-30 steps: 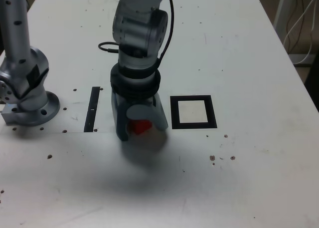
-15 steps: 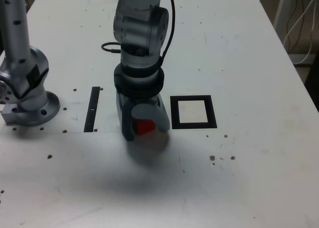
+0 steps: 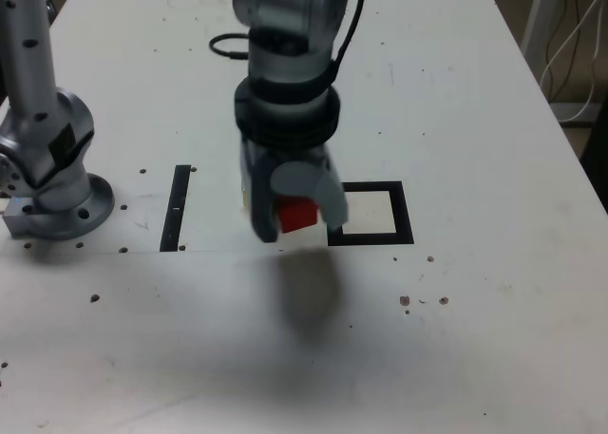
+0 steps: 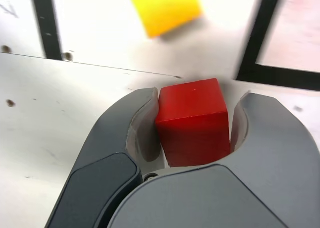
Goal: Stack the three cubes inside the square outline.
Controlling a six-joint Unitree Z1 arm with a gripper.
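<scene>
- Near, centre of the wrist view: the gripper [image 4: 194,133] is clamped on the red cube [image 4: 192,120], one grey jaw pressed flat against each of two opposite side faces, the cube's top face left bare.
- In the exterior view the same gripper [image 3: 293,214] hangs at mid-frame with the red cube [image 3: 296,214] between its jaws, apparently clear of the white table [image 3: 475,358], a blurred shadow on the surface below it.
- Handling, as a judgement: the block looks small, rigid and light, with matte flat faces that should give the pads a sure hold; gripping across two parallel sides, as here, keeps it square for setting down flat.
- Just beyond, to the exterior view's right of the gripper: the square outline [image 3: 407,216], its white centre empty and its far-left corner hidden by the jaws.
- Farther off in the wrist view, upper centre of the frame: the yellow cube [image 4: 165,8], blurred, resting on the table apart from the jaws; in the exterior view only a sliver shows beside the wrist.
- A thin black strip [image 3: 177,206] lies left of centre in the exterior view.
- No green cube is visible in either view.
</scene>
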